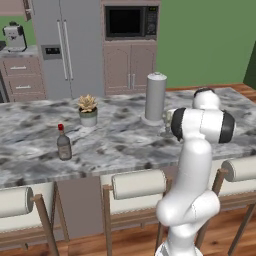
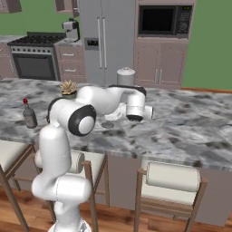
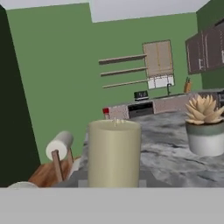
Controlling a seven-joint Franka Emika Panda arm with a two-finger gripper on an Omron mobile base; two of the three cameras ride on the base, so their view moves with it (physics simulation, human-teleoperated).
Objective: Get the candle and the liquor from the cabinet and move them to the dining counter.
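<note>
L base: liquor [image 1: 63,144] upright on table [image 1: 125,140], left of succulent [image 1: 88,110] & grey roll [image 1: 155,96]. R base: fingers [image 2: 110,118] closed, on candle foot [image 2: 108,124] on table. Hand: cream candle [image 3: 114,153] close up, succulent to its right.

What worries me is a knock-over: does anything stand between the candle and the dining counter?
Nothing visible does. The candle is already low over a bare patch of the dining counter. The grey roll stands behind it and the succulent off to one side.
</note>
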